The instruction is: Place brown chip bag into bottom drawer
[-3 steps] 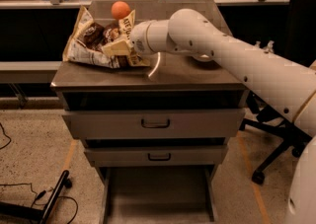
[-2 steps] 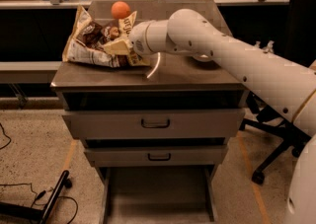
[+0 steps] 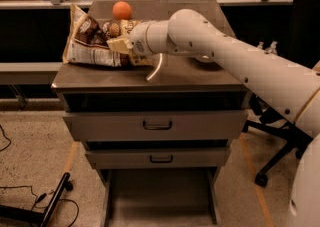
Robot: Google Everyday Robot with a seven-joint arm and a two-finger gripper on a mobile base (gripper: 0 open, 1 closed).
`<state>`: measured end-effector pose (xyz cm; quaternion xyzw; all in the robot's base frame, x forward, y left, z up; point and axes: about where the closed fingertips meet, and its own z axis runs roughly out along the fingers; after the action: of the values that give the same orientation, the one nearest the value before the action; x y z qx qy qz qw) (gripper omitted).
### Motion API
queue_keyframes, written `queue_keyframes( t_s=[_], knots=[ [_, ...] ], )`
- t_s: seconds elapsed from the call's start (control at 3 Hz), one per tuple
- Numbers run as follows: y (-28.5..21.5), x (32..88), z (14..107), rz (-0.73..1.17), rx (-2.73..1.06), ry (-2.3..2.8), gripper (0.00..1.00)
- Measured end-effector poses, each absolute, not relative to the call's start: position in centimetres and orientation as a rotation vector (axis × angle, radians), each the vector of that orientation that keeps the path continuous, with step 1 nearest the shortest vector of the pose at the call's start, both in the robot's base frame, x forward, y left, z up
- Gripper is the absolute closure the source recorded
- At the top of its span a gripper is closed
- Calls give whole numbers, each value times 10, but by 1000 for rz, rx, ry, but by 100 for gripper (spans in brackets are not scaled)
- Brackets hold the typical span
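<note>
– Brown chip bag [image 3: 90, 51] first: has it moved for us in the last second?
– Hardly. It lies at the left of the table [image 3: 200, 80] top, in the same spot as a second ago, crinkled, its left end tipped up a little. The orange ball [image 3: 122, 10] just behind it has not rolled either.
– And the gripper [image 3: 120, 46]?
– It sits at the bag's right end, against the foil, where it was a moment back. We cannot tell whether it is spread or already pinching the bag. The arm [image 3: 240, 66] stretches away to the right, unchanged.
– What do we make of that?
– We judge that we are at the grasp itself: the reach is made, the lift not begun, so none of the transfer is done.
– Then the containers.
– Three grey drawers under the table. The top drawer [image 3: 110, 126] and the middle drawer [image 3: 120, 158] are pushed in, so we see nothing of their contents. The bottom drawer [image 3: 160, 201] is pulled out toward us, and its flat grey floor shows nothing in it.
– So it is ready to receive.
– Yes, though we think the wide bag must come down well clear of the two fronts above.
</note>
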<state>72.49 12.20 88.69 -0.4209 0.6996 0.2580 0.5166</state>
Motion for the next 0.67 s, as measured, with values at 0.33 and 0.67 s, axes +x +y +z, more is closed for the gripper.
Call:
queue_keyframes(
  t_s=[0.33, 0.67],
  knots=[
    [122, 725, 887, 619, -1011, 1680, 100],
    [129, 722, 892, 658, -1045, 1656, 100]
  ],
)
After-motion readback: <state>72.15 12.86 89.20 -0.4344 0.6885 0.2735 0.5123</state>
